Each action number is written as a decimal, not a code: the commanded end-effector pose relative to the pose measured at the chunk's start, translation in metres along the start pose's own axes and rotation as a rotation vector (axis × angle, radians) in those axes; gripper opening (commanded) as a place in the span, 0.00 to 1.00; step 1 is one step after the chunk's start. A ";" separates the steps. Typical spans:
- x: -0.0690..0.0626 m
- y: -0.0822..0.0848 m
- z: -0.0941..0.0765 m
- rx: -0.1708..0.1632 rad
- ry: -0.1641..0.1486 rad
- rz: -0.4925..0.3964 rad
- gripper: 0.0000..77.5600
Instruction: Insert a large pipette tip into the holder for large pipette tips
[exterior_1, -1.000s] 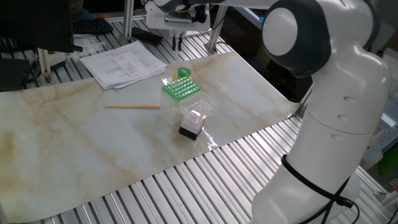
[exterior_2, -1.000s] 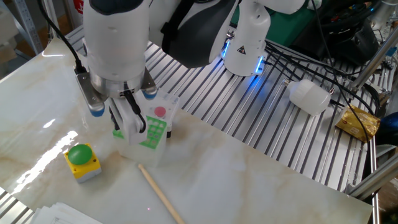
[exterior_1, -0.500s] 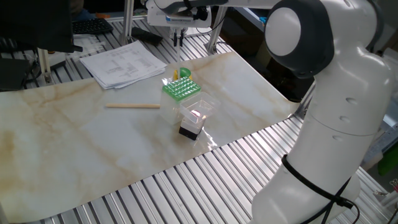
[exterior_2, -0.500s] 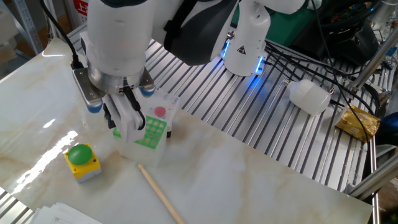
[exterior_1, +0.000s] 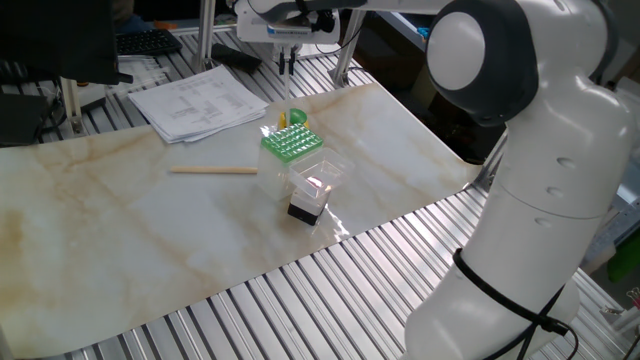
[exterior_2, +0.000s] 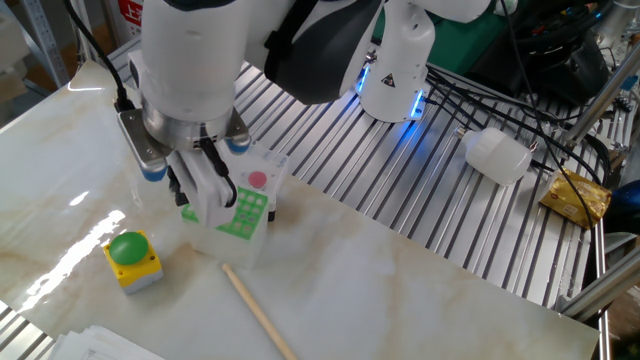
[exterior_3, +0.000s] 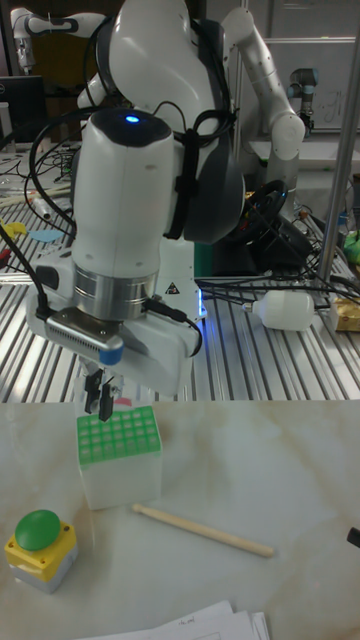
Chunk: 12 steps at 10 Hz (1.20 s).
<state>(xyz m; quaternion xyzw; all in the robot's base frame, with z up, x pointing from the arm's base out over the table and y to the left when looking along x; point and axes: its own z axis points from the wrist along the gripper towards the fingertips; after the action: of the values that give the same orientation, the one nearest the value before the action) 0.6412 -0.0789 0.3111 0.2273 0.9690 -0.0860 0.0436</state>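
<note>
button (exterior_3: 38, 531) at bench's (exterior_3: 260, 470) left front | tool (exterior_3: 98, 404) over holder's (exterior_3: 119, 440) rear left corner, fingers nearly together; grip unclear | tip not discernible | stick (exterior_3: 203, 531) flat in front of and right of holder, apart

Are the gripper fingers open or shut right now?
Shut: in the tall fixed view the gripper fingers are nearly together above the green rack. Any tip between them: cannot tell.

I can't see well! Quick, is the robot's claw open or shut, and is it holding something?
Gripper: fingers close together, looks shut; whether a clear plastic pipette tip sits between them cannot be told.
</note>
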 end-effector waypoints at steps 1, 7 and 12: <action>-0.001 0.000 -0.002 -0.005 0.007 0.043 0.02; -0.001 -0.005 -0.005 -0.013 0.000 0.007 0.02; 0.000 -0.030 -0.024 -0.035 -0.053 0.071 0.02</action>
<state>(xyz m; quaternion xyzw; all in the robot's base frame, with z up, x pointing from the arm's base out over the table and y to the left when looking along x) 0.6286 -0.0974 0.3341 0.2516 0.9624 -0.0764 0.0675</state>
